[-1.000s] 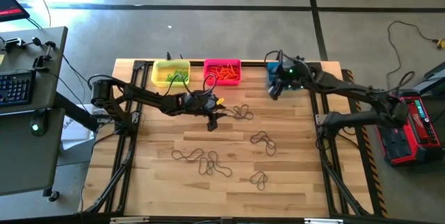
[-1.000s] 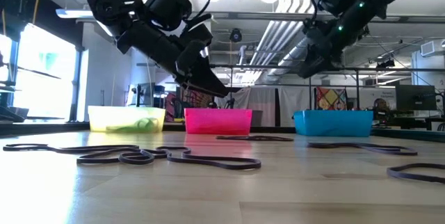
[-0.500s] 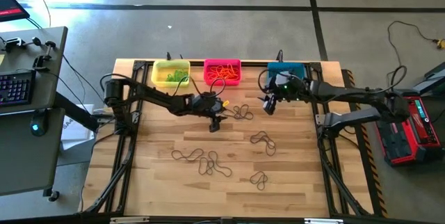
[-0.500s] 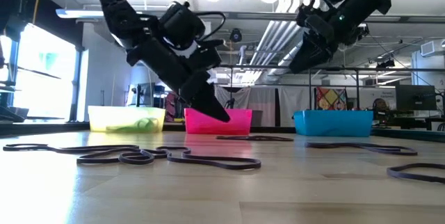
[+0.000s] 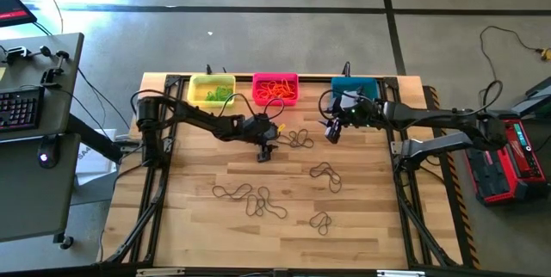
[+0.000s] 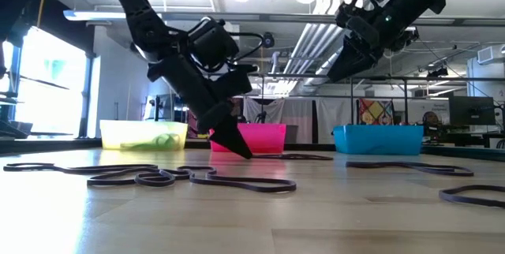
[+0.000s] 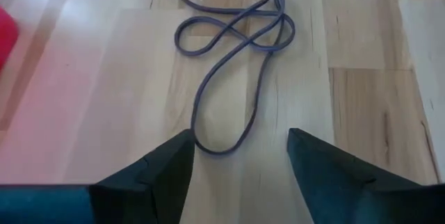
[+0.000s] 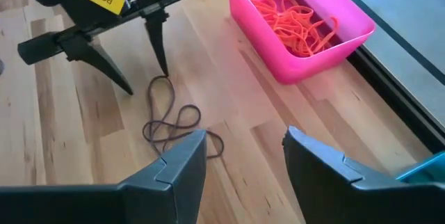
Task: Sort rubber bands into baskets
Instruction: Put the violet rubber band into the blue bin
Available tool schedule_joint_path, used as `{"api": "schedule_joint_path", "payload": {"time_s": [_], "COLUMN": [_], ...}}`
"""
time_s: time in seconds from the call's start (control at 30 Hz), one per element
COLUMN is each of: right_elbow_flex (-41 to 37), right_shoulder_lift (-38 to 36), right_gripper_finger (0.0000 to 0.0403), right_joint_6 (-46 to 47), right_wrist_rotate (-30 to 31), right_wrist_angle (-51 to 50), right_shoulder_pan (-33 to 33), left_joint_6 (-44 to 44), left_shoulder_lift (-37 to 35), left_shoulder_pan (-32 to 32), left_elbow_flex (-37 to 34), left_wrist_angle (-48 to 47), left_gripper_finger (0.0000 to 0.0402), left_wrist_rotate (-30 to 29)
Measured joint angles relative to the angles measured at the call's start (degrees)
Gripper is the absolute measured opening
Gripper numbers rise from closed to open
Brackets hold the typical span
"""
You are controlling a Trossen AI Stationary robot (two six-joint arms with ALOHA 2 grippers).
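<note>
Several dark rubber bands lie flat on the wooden table in clusters (image 5: 297, 138), (image 5: 325, 174), (image 5: 251, 200). My left gripper (image 7: 239, 135) is open and tipped down at the table. Its fingertips stand on either side of the near loop end (image 7: 219, 146) of the cluster in front of the pink basket (image 5: 275, 89). Whether a finger touches the band, I cannot tell. My right gripper (image 8: 245, 135) is open and empty, high above the table (image 6: 335, 69) in front of the teal basket (image 5: 353, 86). The yellow basket (image 5: 212, 90) holds green bands and the pink basket (image 8: 299, 26) orange ones.
The three baskets stand in a row along the table's far edge (image 6: 144, 134), (image 6: 264, 137), (image 6: 377, 138). More dark bands lie toward the near edge (image 5: 320, 220). Bare wood lies at the table's near left and near right.
My left gripper has sunk toward the table and tipped more steeply, its fingertips coming down beside the band cluster in front of the pink basket. My right gripper has swung away from above the teal basket toward the table's near and left side. The bands have not moved.
</note>
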Motion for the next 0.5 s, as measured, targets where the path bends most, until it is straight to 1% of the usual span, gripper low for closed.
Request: {"api": "schedule_joint_path", "payload": {"time_s": [0.1,0.2,0.37,0.5], "right_elbow_flex": [0.0,0.0,-0.02,-0.02], "right_shoulder_lift": [0.0,0.0,0.0,0.0], "right_gripper_finger": [0.0181,0.0181,0.0181,0.0181], "right_joint_6": [0.08,0.92,1.07,1.09], "right_wrist_rotate": [0.11,0.09,-0.09,-1.67], "right_wrist_angle": [0.0,-0.02,-0.04,-0.06], "right_shoulder_pan": [0.0,0.0,0.0,0.02], "left_joint_6": [0.2,0.2,1.07,1.92], "left_shoulder_lift": [1.01,1.69,1.89,2.0], "left_shoulder_pan": [0.42,0.93,1.59,1.6], "left_elbow_flex": [0.11,0.13,0.13,0.07], "left_wrist_angle": [0.62,0.66,1.0,1.79], "left_gripper_finger": [0.0208,0.0179,0.0104,0.0031], "left_wrist_rotate": [0.16,1.07,3.4,2.89]}}
